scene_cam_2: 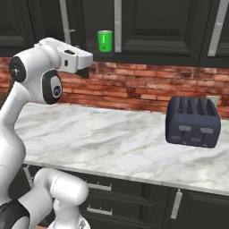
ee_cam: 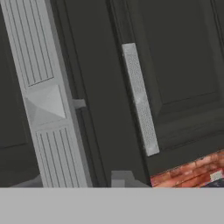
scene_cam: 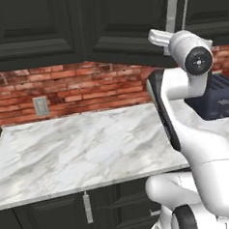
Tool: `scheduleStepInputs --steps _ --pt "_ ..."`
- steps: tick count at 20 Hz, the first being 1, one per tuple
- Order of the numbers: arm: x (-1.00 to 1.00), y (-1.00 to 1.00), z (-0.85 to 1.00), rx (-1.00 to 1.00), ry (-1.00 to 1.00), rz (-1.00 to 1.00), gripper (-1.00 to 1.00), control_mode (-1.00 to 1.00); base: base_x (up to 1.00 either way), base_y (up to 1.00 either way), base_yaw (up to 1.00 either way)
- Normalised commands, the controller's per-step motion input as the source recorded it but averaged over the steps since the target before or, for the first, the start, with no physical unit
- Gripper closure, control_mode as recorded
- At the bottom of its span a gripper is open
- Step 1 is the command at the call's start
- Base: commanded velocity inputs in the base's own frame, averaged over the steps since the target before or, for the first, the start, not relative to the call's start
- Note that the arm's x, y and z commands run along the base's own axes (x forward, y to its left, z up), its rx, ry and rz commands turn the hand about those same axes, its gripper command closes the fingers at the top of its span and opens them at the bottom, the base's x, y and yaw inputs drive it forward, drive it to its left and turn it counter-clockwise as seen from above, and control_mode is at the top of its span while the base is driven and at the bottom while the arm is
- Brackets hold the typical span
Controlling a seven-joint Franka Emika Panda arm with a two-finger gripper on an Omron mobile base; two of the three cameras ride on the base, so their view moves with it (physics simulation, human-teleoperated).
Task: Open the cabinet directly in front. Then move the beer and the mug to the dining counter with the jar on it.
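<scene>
Fingers (ee_cam: pixel 78 186) part-open around cabinet (ee_cam: pixel 175 65) handle (ee_cam: pixel 46 105), not clamped

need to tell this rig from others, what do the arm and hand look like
The arm is glossy white, made of rounded tube-like links with dark charcoal joints and round dark end caps, plus a dark strip down one link. The hand is a white boxy block with small dark finger tips. No cables are visible.

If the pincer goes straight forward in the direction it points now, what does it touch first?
Most likely the cabinet: the hand view looks straight onto its dark door panels and two silver bar handles, with the nearer bar at the left. Which part the pincer meets first is unclear, since depth is hard to judge.
</scene>
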Motion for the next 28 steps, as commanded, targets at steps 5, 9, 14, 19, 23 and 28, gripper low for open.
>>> scheduleStepInputs --steps 5,9,14,19,23,28 --pt "-0.90 0.28 0.02 0.00 0.11 -0.18 1.00 -1.00 0.00 0.00 0.00" --pt "-0.50 0.53 0.00 -0.07 0.06 -0.07 -1.00 -1.00 0.00 0.00 0.00" --pt "-0.22 -0.02 -0.09 0.00 0.00 0.00 -1.00 -1.00 0.00 0.00 0.00" --pt "-1.00 -0.44 -0.38 0.02 -0.02 0.01 -1.00 -1.00 0.00 0.00 0.00" --pt "-1.00 -0.88 0.00 0.09 -0.11 0.01 -1.00 -1.00 0.00 0.00 0.00" --pt "-0.96 -0.66 0.00 0.05 -0.13 0.06 -1.00 -1.00 0.00 0.00 0.00"
